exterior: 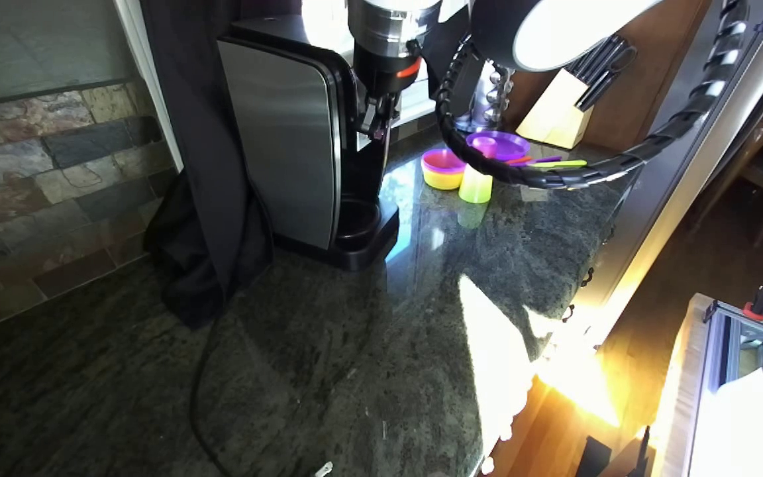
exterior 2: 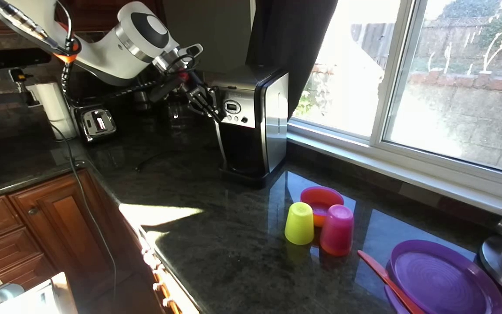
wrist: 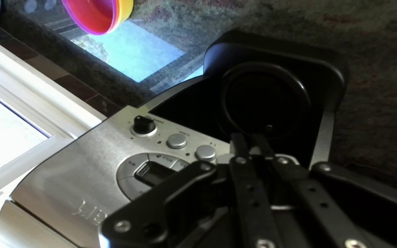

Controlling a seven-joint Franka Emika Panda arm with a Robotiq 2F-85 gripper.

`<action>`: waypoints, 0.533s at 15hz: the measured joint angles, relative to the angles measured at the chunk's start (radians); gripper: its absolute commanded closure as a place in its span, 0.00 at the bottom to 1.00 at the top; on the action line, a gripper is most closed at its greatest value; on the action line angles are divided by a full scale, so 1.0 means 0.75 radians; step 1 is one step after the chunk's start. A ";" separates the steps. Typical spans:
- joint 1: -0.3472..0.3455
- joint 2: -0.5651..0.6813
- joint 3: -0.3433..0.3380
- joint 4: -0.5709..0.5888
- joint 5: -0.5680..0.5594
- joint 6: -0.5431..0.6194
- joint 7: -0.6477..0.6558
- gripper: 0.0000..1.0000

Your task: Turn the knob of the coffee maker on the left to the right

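The coffee maker (exterior: 282,146) stands on the counter. In an exterior view its silver control face (exterior 2: 242,98) shows. In the wrist view, the steel top (wrist: 67,179) slopes to a row with a black knob (wrist: 144,124) at the window-side end and two round silver buttons. My gripper (exterior 2: 219,116) is at the opposite, left end of this row, close against the face. In the wrist view my gripper's fingertips (wrist: 250,143) are close together with a narrow gap. Whatever sits between them is mostly hidden by the fingers, so the left knob is not clearly visible.
A black curtain (exterior: 206,152) hangs against the machine. Upturned cups (exterior 2: 300,222), a bowl (exterior 2: 320,194) and a purple plate (exterior 2: 440,279) lie along the counter. A knife block (exterior: 554,109) stands farther along. The window sill (exterior 2: 390,163) runs beside the machine.
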 measured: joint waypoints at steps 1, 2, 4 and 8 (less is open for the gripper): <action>0.000 0.000 -0.002 0.001 0.008 0.000 0.000 0.98; 0.000 -0.001 -0.005 0.003 0.023 0.002 -0.003 0.98; -0.001 -0.005 -0.021 0.006 0.085 0.016 -0.023 0.98; -0.003 -0.017 -0.056 0.005 0.224 0.051 -0.062 0.98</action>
